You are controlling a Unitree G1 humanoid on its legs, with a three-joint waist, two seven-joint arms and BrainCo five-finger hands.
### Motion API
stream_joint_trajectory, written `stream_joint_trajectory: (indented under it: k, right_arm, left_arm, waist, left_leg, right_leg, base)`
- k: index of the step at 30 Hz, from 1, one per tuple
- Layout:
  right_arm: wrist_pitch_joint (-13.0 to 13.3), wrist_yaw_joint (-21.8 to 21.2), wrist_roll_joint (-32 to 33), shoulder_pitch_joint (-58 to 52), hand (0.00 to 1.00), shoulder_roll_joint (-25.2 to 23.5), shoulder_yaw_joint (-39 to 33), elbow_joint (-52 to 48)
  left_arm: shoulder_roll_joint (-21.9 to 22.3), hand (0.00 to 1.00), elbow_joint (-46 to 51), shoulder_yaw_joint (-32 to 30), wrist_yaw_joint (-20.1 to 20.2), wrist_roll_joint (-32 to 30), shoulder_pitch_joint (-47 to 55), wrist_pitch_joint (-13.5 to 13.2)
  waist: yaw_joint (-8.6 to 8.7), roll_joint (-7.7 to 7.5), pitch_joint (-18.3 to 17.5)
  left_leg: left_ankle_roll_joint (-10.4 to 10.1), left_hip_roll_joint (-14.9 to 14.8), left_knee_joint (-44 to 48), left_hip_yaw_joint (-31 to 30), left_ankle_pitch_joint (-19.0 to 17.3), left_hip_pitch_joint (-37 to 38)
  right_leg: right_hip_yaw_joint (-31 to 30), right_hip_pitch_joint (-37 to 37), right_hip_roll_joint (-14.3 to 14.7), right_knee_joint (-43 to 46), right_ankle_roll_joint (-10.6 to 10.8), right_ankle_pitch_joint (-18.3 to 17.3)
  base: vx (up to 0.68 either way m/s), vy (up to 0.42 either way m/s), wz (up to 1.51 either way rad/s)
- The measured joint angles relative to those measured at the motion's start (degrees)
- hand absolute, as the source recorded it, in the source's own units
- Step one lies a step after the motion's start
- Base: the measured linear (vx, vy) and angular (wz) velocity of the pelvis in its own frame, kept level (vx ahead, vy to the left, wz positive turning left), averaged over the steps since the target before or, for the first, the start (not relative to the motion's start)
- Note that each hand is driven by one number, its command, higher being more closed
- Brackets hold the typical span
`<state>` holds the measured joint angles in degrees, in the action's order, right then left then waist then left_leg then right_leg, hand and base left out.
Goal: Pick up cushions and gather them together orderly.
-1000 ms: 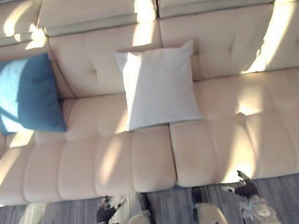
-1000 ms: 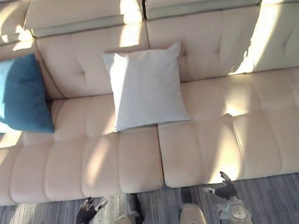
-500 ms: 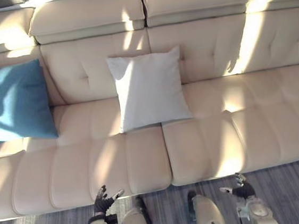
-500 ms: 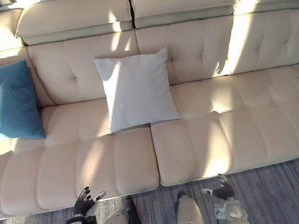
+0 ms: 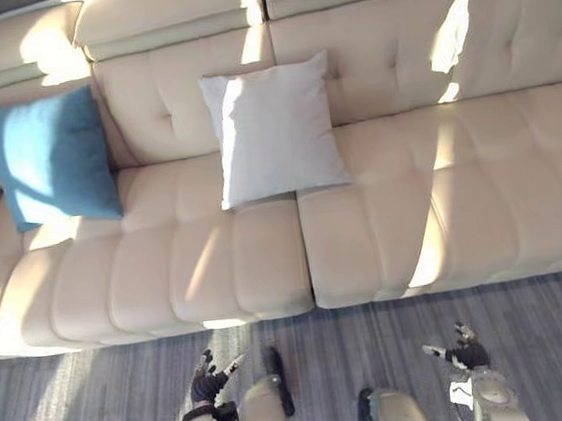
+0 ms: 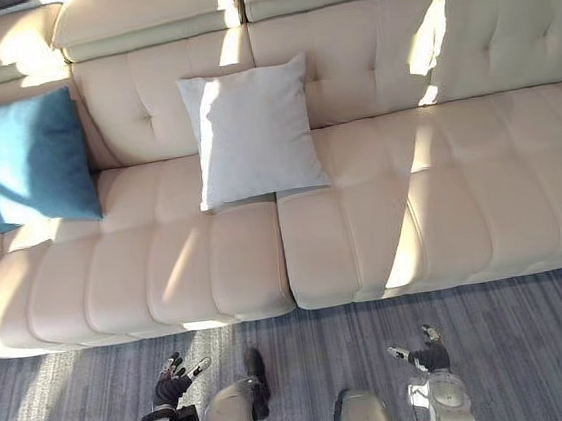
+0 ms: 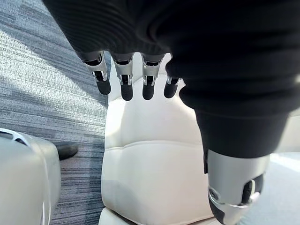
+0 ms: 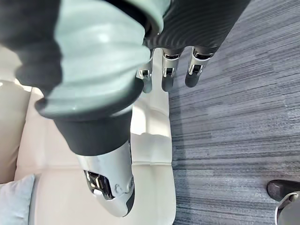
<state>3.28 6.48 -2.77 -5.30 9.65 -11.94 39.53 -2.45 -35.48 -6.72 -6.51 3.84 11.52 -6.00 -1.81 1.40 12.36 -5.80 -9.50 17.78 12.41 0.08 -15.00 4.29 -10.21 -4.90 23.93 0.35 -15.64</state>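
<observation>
Blue cushion (image 5: pixel 46 160) and white cushion (image 5: pixel 273 131) stay apart; only my view shifts. Left robot hand (image 5: pixel 209 382) and right robot hand (image 5: pixel 462 354) hang released, so gathering is not begun.

I read no legible text, label, brand, number or sign in any view. Surfaces checked: blue cushion (image 5: pixel 49 159) at 10 o'clock, white cushion (image 5: pixel 273 131) at 12 o'clock, sofa (image 5: pixel 480 190), floor (image 5: pixel 101 410), left hand (image 5: pixel 213 373) at 7 o'clock, right hand (image 5: pixel 462 355) at 5 o'clock. All are plain and unmarked.
</observation>
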Motion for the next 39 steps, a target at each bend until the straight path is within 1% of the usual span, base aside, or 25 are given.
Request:
stream_joint_trajectory:
  k: [2, 10, 12, 13, 15, 16, 17, 18, 19, 20, 22, 23, 24, 25, 27, 28, 29, 30, 31, 32, 34, 35, 36, 38, 39]
  right_arm:
    - [0.01, 0.01, -0.04, 0.79, 0.0, -0.36, 0.01, -0.09]
    - [0.04, 0.12, -0.02, 0.27, 0.0, -1.77, -1.1, -0.62]
    - [-0.02, 0.14, -0.02, 0.22, 0.0, -2.61, -1.11, -1.25]
    - [-0.02, 0.11, -0.02, 0.21, 0.0, -3.34, -0.83, -3.09]
    - [0.19, 0.33, -0.04, 0.92, 0.0, -3.54, 0.21, -4.38]
    - [0.18, 0.89, -0.05, 1.62, 0.0, -3.53, 1.15, -4.42]
    - [0.04, 1.11, -0.05, 2.27, 0.0, -3.34, 1.17, -4.24]
    - [-0.05, 1.09, -0.04, 2.45, 0.0, -3.04, 1.2, -4.03]
    - [-0.06, 1.09, -0.05, 2.65, 0.0, -2.57, 1.41, -3.07]
    - [-0.07, 1.09, -0.06, 3.59, 0.0, -2.14, 1.88, -2.4]
    - [-0.07, 1.13, -0.09, 4.29, 0.0, -2.07, 2.25, -2.02]
    - [-0.14, 1.14, -0.1, 4.35, 0.0, -1.9, 2.26, -2.01]
    - [-0.2, 1.15, -0.11, 4.34, 0.0, -1.69, 2.26, -1.98]
    - [-0.38, 1.15, -0.11, 4.24, 0.0, -1.2, 2.28, -1.98]
    - [-1.07, 1.17, -0.12, 3.84, 0.0, -0.11, 2.46, -1.98]
    - [-1.23, 1.33, -0.12, 3.98, 0.0, 0.24, 2.78, -1.99]
    - [-1.29, 1.63, -0.11, 4.29, 0.0, 0.15, 3.41, -2.0]
    - [-1.32, 2.17, -0.12, 4.71, 0.0, 0.26, 3.73, -1.91]
    - [-1.4, 2.87, -0.11, 5.54, 0.0, 0.38, 3.75, -1.48]
    - [-1.48, 3.52, -0.11, 5.69, 0.0, 0.33, 3.82, -1.16]
    - [-1.66, 3.57, -0.1, 5.55, 0.0, 0.14, 4.09, -0.32]
    - [-1.64, 3.6, -0.1, 5.53, 0.0, 0.17, 4.17, -0.34]
    - [-1.64, 3.62, -0.1, 5.53, 0.0, 0.2, 4.17, -0.31]
    - [-1.62, 3.82, -0.09, 5.52, 0.0, 0.79, 5.23, -0.16]
    - [-1.7, 4.05, -0.03, 5.32, 0.0, 0.29, 5.38, 0.27]
  left_arm:
    - [0.08, 0.0, -0.03, 0.12, 0.01, 0.01, 0.3, 0.01]
    - [-0.49, 0.0, -0.12, 1.85, 0.0, -0.01, -0.69, 0.13]
    - [-0.61, 0.0, -0.11, 1.76, -0.04, -0.04, -0.93, 0.42]
    - [-0.76, 0.0, -0.09, 1.53, -0.08, -0.04, -0.94, 0.57]
    - [-1.76, 0.0, -0.06, 1.55, -0.2, -0.18, -1.39, 0.61]
    - [-2.34, 0.0, -0.04, 1.54, -0.29, -0.18, -1.86, 0.61]
    - [-2.62, 0.0, 0.06, 1.54, -0.56, -0.18, -3.17, 0.67]
    - [-2.5, 0.0, 0.19, 1.52, -0.99, -0.17, -3.69, 0.67]
    - [-2.56, 0.0, 0.23, 1.55, -1.3, -0.17, -4.16, 0.68]
    - [-2.81, 0.0, 0.32, 1.58, -1.26, -0.17, -4.06, 0.67]
    - [-3.57, 0.0, 0.48, 1.58, -1.28, -0.14, -4.09, 0.69]
    - [-3.91, 0.0, 0.52, 1.58, -1.27, -0.14, -4.4, 0.73]
    - [-3.87, 0.0, 0.52, 1.58, -1.27, -0.15, -4.84, 0.74]
    - [-3.66, 0.0, 0.54, 1.66, -1.27, -0.14, -5.55, 0.75]
    - [-3.14, 0.0, 0.69, 1.68, -1.27, -0.11, -7.23, 0.74]
    - [-2.52, 0.0, 1.16, 2.18, -1.19, -0.03, -7.22, 0.68]
    - [-1.88, 0.0, 1.2, 2.19, -1.22, 0.01, -7.05, 0.61]
    - [-1.46, 0.0, 1.21, 2.18, -1.23, 0.16, -7.01, 0.62]
    - [-0.85, 0.0, 1.3, 2.11, -1.3, 1.03, -6.92, 0.53]
    - [-0.39, 0.0, 1.38, 2.13, -1.42, 2.22, -6.46, 0.52]
    - [-0.26, 0.0, 3.04, 2.11, -1.98, 3.1, -4.52, 0.47]
    - [-0.25, 0.0, 4.37, 1.99, -2.43, 3.36, -3.33, 0.46]
    - [-0.28, 0.0, 4.82, 1.92, -2.52, 3.35, -2.61, 0.42]
    - [-0.23, 0.0, 5.11, 1.45, -2.85, 3.28, -1.28, 0.45]
    - [-0.42, 0.0, 4.76, 1.3, -3.59, 3.19, -1.09, 0.64]
  waist:
    - [-0.01, 0.07, -0.03]
    - [1.32, -1.51, -0.79]
    - [1.92, -1.44, -0.79]
    - [2.44, -1.36, -0.75]
    - [2.5, -1.16, -0.84]
    - [2.68, -1.09, -0.94]
    - [3.33, -1.0, -0.8]
    - [3.8, -0.66, -0.56]
    - [4.28, 0.1, -0.45]
    - [4.04, 0.83, -0.66]
    - [4.13, 0.78, -0.75]
    - [4.12, 0.67, -0.84]
    - [4.2, 0.81, -0.78]
    - [4.36, 1.33, -0.8]
    - [4.71, 2.24, -0.88]
    - [4.34, 2.57, -1.06]
    - [4.05, 2.73, -1.05]
    - [4.0, 2.78, -0.98]
    - [3.67, 2.53, -0.82]
    - [3.09, 2.54, -0.46]
    - [1.06, 2.04, 0.38]
    - [0.43, 2.47, 0.67]
    - [0.28, 2.76, 0.62]
    - [-1.12, 4.71, 0.97]
    - [-2.59, 5.02, 0.84]
  left_leg:
    - [0.15, 1.17, -0.76, -2.2, -4.34, 2.75]
    - [1.72, 3.37, -5.74, 3.9, -5.24, 7.39]
    - [2.19, 3.16, -4.56, 7.2, -6.03, 8.05]
    - [1.73, 2.15, -2.9, 9.64, -7.1, 8.13]
    - [2.77, 0.85, -1.76, 11.57, -8.82, 8.21]
    - [3.11, -0.75, -1.6, 14.71, -9.34, 8.22]
    - [3.4, -1.96, -1.06, 19.33, -9.95, 8.78]
    - [3.16, -2.48, -0.87, 21.43, -10.3, 9.56]
    - [3.04, -3.79, -0.91, 26.63, -11.05, 11.97]
    - [2.47, -5.2, -1.06, 31.57, -11.83, 14.61]
    - [1.3, -5.52, -0.74, 37.42, -12.6, 17.62]
    - [1.07, -5.55, -0.51, 39.74, -12.74, 19.86]
    - [0.84, -5.77, -0.18, 39.7, -12.88, 20.5]
    - [0.45, -6.74, 1.24, 39.58, -13.12, 21.06]
    - [0.57, -12.29, 12.26, 37.91, -13.05, 20.87]
    - [4.4, -15.35, 20.56, 33.67, -10.55, 19.78]
    - [5.69, -16.03, 26.67, 26.97, -9.39, 17.34]
    - [3.39, -14.75, 29.86, 21.35, -11.02, 14.9]
    - [0.31, -10.19, 34.34, 11.75, -13.84, 9.78]
    - [0.54, -5.95, 35.04, 5.48, -15.79, 6.04]
    - [1.88, -1.92, 31.46, 1.07, -16.9, 1.7]
    - [1.59, 0.56, 26.3, -1.67, -16.73, -1.72]
    - [1.07, 1.58, 22.75, -2.89, -16.41, -3.24]
    - [-2.76, 3.36, 5.7, -4.41, -12.72, -5.7]
    - [1.07, 3.66, 3.38, -3.86, -6.76, -4.35]
  right_leg:
    - [-1.85, -1.02, 0.15, -0.25, 0.95, 1.0]
    - [-8.91, 0.67, -0.65, -9.09, 4.76, 7.72]
    - [-12.23, 0.48, -0.03, -10.35, 5.18, 9.19]
    - [-14.7, -0.33, 0.88, -11.44, 5.25, 10.83]
    - [-16.42, -2.7, 2.69, -13.32, 5.01, 14.81]
    - [-12.11, -4.01, 2.88, -15.41, 3.44, 17.96]
    - [-3.51, -5.67, 1.82, -15.22, -0.44, 16.45]
    - [1.79, -6.22, 0.38, -14.32, -2.4, 14.98]
    - [14.84, -5.67, -3.39, -12.9, -5.43, 12.99]
    - [26.16, -4.76, -6.55, -10.91, -6.91, 12.01]
    - [35.54, -4.23, -9.63, -8.36, -6.86, 12.11]
    - [36.1, -5.06, -9.79, -6.91, -5.4, 14.48]
    - [33.81, -6.03, -8.86, -6.25, -4.57, 14.3]
    - [30.97, -7.2, -7.45, -5.29, -4.02, 13.57]
    - [25.67, -7.77, -3.83, -4.02, -4.69, 10.87]
    - [21.77, -7.38, -0.71, -3.9, -5.29, 9.75]
    - [18.84, -6.48, 0.93, -4.77, -5.49, 9.46]
    - [17.35, -5.99, 1.55, -5.22, -5.48, 9.3]
    - [13.94, -5.01, 2.23, -6.03, -5.72, 9.04]
    - [11.39, -2.55, 2.64, -7.37, -5.43, 8.83]
    - [7.75, 1.25, 2.9, -8.69, -4.34, 8.01]
    - [6.29, 3.28, 2.83, -9.61, -3.39, 7.43]
    - [5.75, 3.7, 2.76, -10.0, -2.89, 7.14]
    - [5.05, 6.47, 3.04, -11.75, -0.85, 5.93]
    - [3.91, 8.42, 3.09, -12.78, 0.33, 5.21]
  base:
    - [-0.12, 0.157, -0.49]
    - [-0.06, 0.145, -0.45]
    - [0.02, 0.121, -1.0]
    - [0.01, 0.096, -1.67]
    - [-0.01, 0.039, -1.93]
    - [-0.04, -0.019, -1.87]
    - [-0.05, -0.028, -1.79]
    - [-0.03, -0.004, -1.79]
    - [0.01, 0.018, -2.17]
    - [0.04, 0.0, -2.3]
    - [0.1, -0.104, -2.24]
    - [0.15, -0.183, -2.18]
    - [0.19, -0.255, -2.0]
    - [0.2, -0.231, -1.69]
    - [0.24, -0.198, -1.73]
    - [0.28, -0.133, -1.69]
    - [0.27, -0.089, -1.72]
    - [0.26, -0.016, -1.61]
    - [0.27, 0.058, -1.5]
    - [0.29, 0.067, -1.36]
    - [0.32, 0.121, -1.09]
    - [0.31, 0.159, -0.9]
    - [0.35, 0.25, -0.7]
    - [0.38, 0.274, -0.61]
    - [0.38, 0.196, -0.49]
